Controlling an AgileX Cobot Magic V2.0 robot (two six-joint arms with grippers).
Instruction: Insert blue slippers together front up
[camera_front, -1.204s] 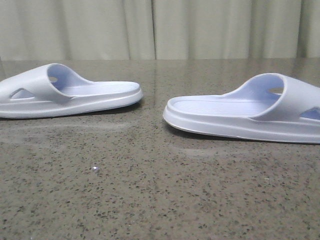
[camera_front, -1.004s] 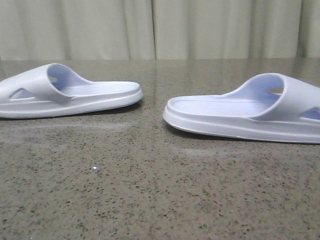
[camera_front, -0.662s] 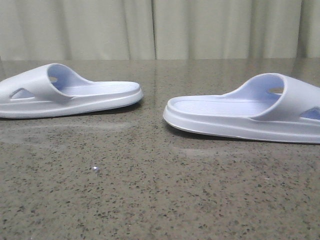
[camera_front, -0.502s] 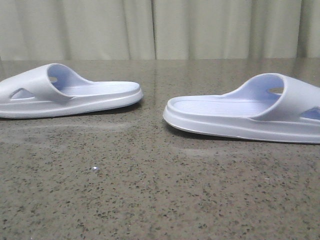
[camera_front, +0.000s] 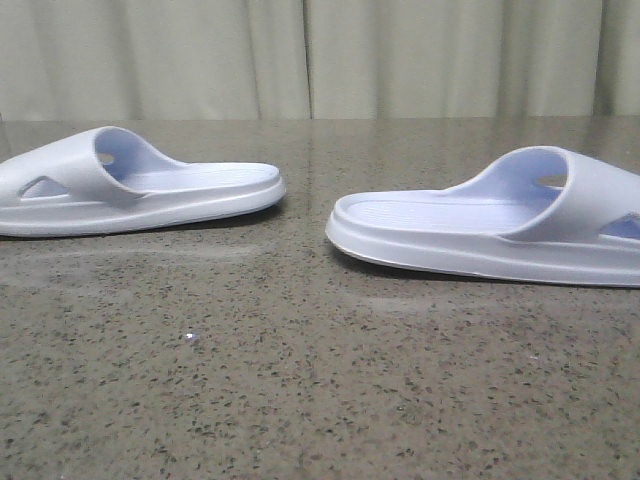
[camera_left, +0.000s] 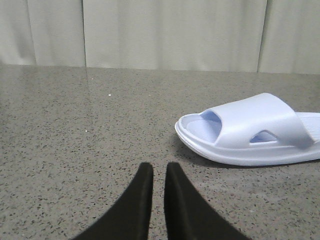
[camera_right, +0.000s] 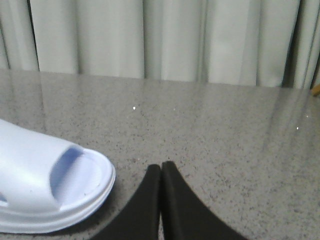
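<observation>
Two blue slippers lie flat on the speckled table, soles down and apart, heels toward each other and toes pointing outward. The left slipper (camera_front: 130, 190) is at the far left and the right slipper (camera_front: 490, 225) at the right edge. Neither gripper shows in the front view. In the left wrist view my left gripper (camera_left: 159, 167) hovers low over bare table, its fingers almost together with a thin slit and nothing between; the left slipper (camera_left: 250, 130) lies beyond it to one side. My right gripper (camera_right: 161, 166) is shut on nothing, beside the toe end of the right slipper (camera_right: 45, 190).
The grey-brown speckled stone table (camera_front: 300, 380) runs back to pale pleated curtains (camera_front: 320, 55). A small white speck (camera_front: 189, 338) lies on the tabletop in front of the left slipper.
</observation>
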